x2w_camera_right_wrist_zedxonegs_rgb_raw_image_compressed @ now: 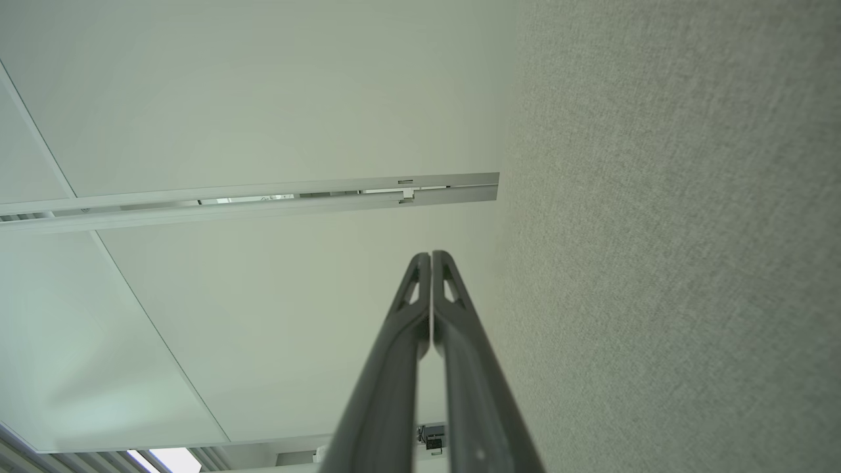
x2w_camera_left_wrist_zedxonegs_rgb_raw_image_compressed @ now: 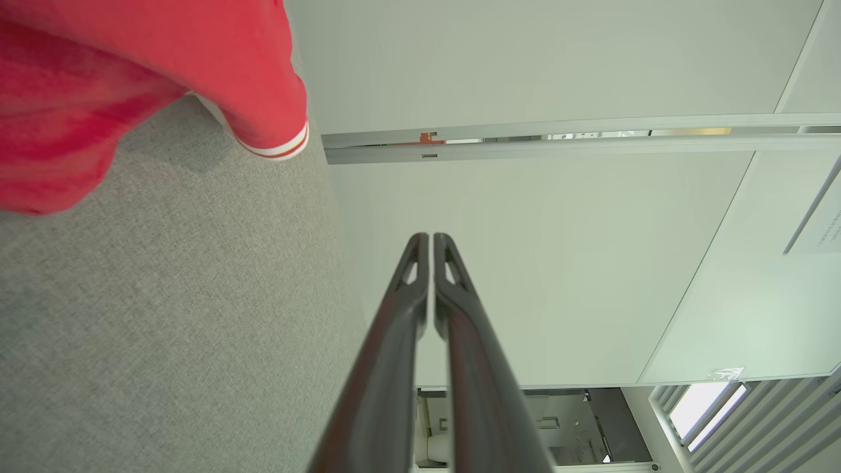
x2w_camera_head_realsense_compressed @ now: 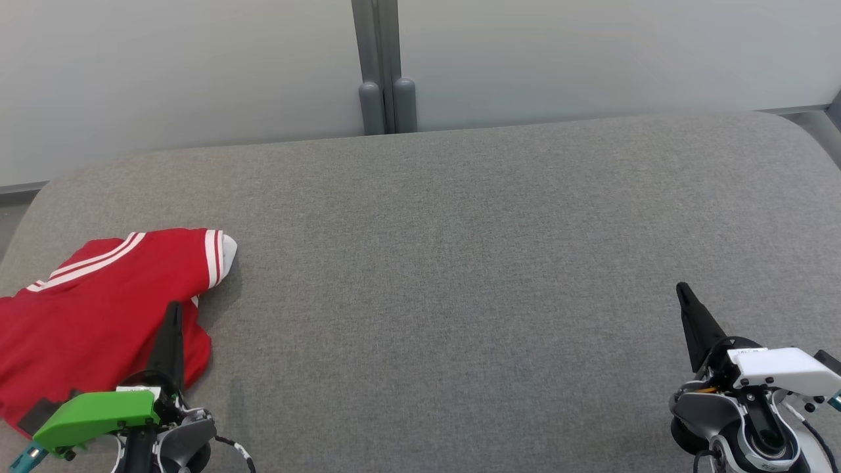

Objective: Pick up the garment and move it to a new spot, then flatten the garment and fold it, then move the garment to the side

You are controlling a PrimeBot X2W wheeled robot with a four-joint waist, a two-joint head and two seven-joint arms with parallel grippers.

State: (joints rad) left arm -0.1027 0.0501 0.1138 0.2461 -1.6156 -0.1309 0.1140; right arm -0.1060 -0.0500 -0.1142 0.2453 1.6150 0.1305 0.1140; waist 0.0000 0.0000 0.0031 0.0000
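Note:
A red garment (x2w_camera_head_realsense_compressed: 98, 309) with white stripes lies crumpled at the left side of the grey padded surface (x2w_camera_head_realsense_compressed: 460, 263). My left gripper (x2w_camera_head_realsense_compressed: 174, 309) is at the lower left, over the garment's near right edge, fingers pressed together and holding nothing. In the left wrist view the garment (x2w_camera_left_wrist_zedxonegs_rgb_raw_image_compressed: 131, 72) fills the upper left, apart from the shut left gripper (x2w_camera_left_wrist_zedxonegs_rgb_raw_image_compressed: 430, 238). My right gripper (x2w_camera_head_realsense_compressed: 683, 289) stands at the lower right, far from the garment, also shut and empty. The right wrist view shows the right gripper (x2w_camera_right_wrist_zedxonegs_rgb_raw_image_compressed: 430, 255) with its tips together beside the grey fabric.
A pale partition wall (x2w_camera_head_realsense_compressed: 197, 66) with a grey post (x2w_camera_head_realsense_compressed: 384, 66) runs along the back of the surface. The surface's far edge curves down at both back corners. Bare grey fabric spans the middle and right.

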